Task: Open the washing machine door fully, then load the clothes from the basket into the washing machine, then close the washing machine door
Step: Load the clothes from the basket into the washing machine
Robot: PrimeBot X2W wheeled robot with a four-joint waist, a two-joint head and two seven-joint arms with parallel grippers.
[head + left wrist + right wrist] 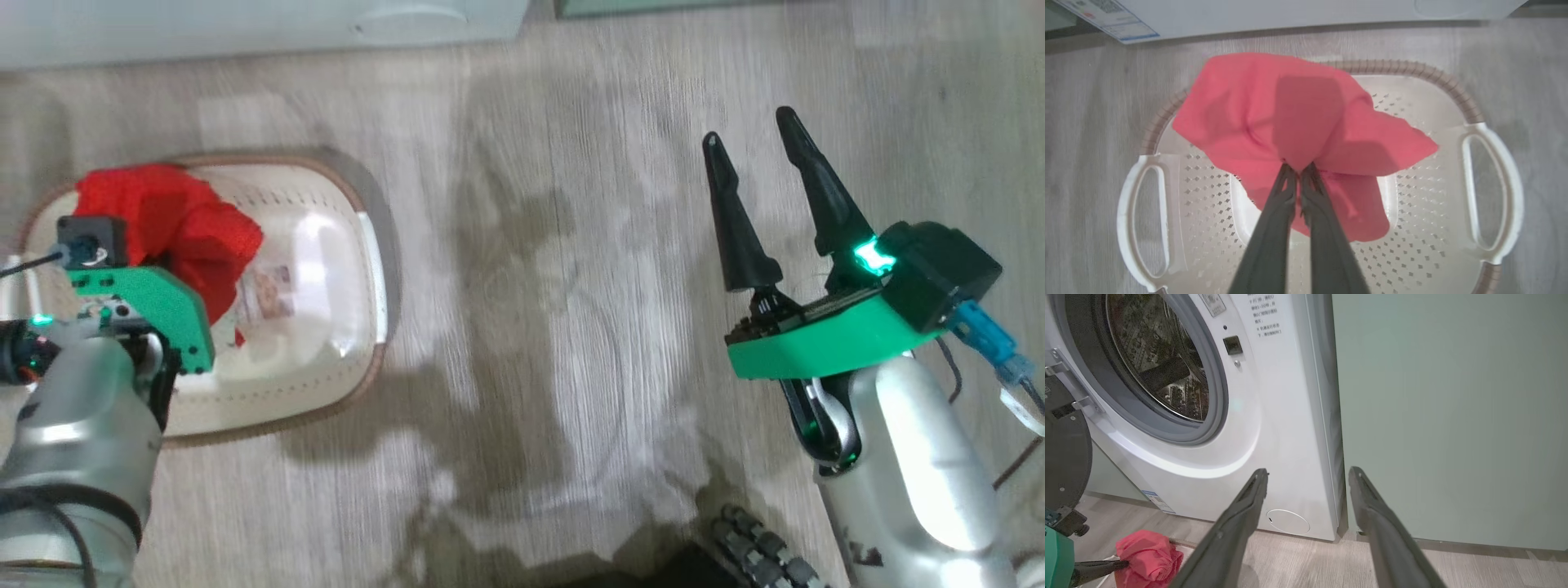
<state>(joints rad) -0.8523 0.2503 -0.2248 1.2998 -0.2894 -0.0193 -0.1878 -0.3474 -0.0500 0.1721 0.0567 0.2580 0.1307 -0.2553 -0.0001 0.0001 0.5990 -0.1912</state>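
Two hands are on my screens, and they stand in opposite states. My left hand (1298, 168) has its fingers pressed together on a fold of the clothes (1290, 114), pinching the red fabric right at the fingertips. The garment spreads out from that pinch in loose bunches above the basket (1494, 192), covering the part of the woven-look rim that lies nearest the washing machine (1282, 416). I cannot tell whether its lowest folds touch the perforated bottom. In the head view the red bundle sits over the far left part of the basket, with the paper sticker (269, 294) on the basket's bottom showing just beside it. The basket stands on the wooden floor (571, 245), close in front of the white machine.

My right hand (749, 126) is spread wide and holds nothing, hanging over bare floor well to the right of the basket. Its wrist camera looks at the machine's front. The washing machine door (1065, 457) is swung open on the left, a dark round shape on its hinge. The grey rubber ring (1216, 396) and the metal drum (1163, 355) are exposed. The small round flap (1288, 521) sits low on the machine's front, near the pale green cabinet (1453, 416) that stands just beside the machine.
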